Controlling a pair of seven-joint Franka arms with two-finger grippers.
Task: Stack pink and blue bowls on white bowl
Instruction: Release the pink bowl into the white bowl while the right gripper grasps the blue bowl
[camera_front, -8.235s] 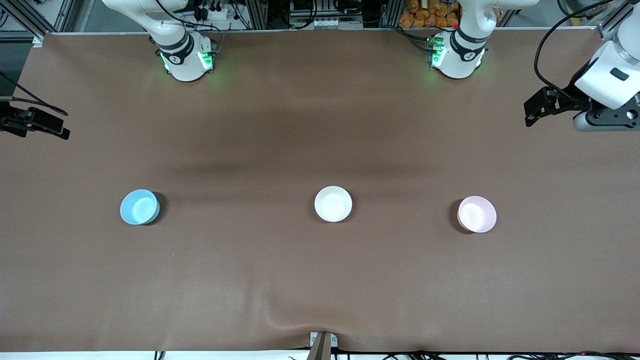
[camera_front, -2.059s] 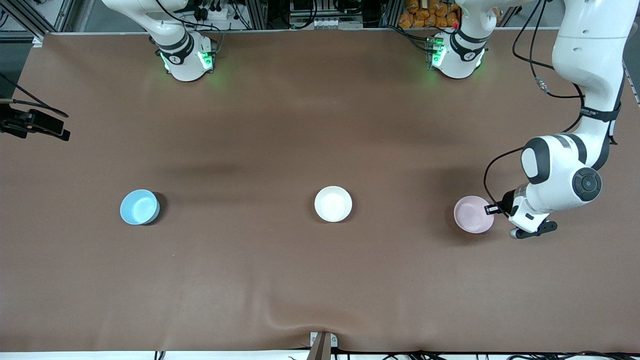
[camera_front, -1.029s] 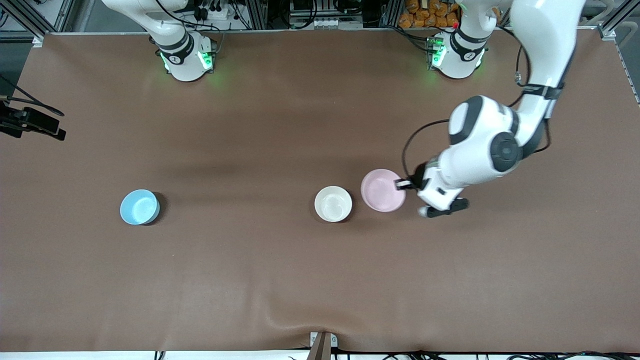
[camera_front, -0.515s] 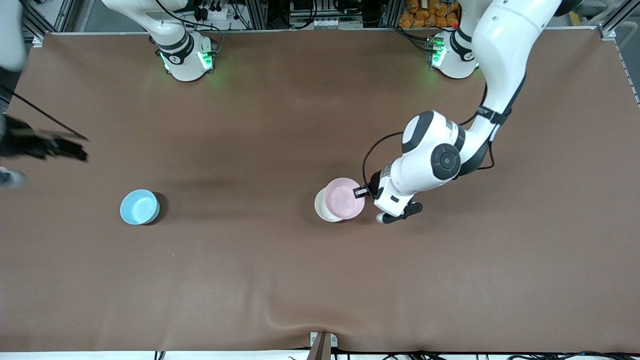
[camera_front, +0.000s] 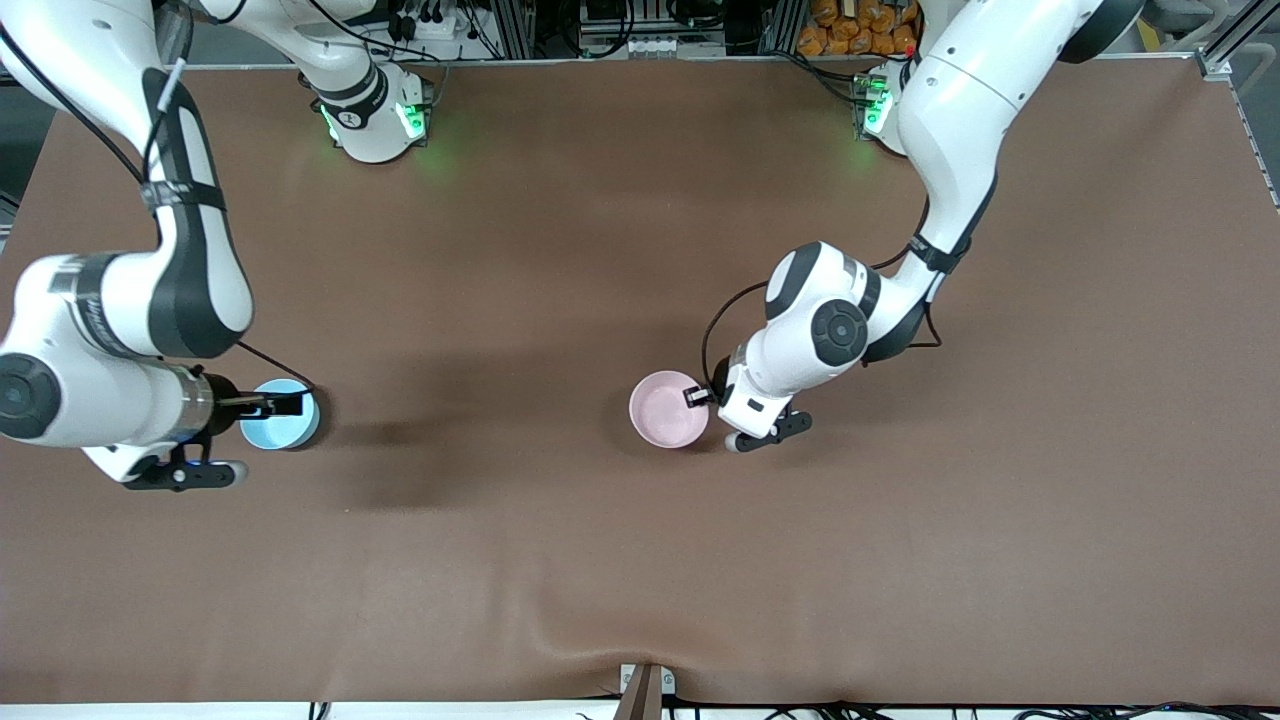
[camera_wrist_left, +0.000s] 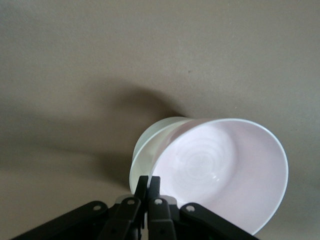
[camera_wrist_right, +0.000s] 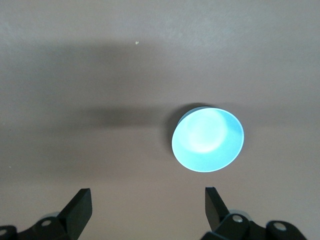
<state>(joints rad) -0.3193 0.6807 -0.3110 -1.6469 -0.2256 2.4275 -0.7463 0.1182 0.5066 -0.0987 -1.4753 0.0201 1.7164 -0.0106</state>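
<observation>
Pink bowl (camera_front: 668, 409) sat over the white bowl (camera_wrist_left: 150, 145) at mid-table, pinched at its rim by the left gripper (camera_front: 697, 396), whose fingers were closed tight on the edge. From the left wrist view it was tipped, one side riding up, with the white rim showing beneath, so I judged it not yet seated. To finish well, the arm would want to level the bowl, centre it and lower it before letting go; a release while tilted could leave it cocked or make it skid off. The blue bowl (camera_front: 281, 416) stood on the table toward the right arm's end, roughly at nine o'clock from the stack. The right gripper (camera_front: 268, 405) hung over it, fingers spread wide, empty, with the bowl sitting ahead of the gap between them. It should straddle one wall of the rim, not the whole bowl. I could read no brand, label or writing on the bowls.
</observation>
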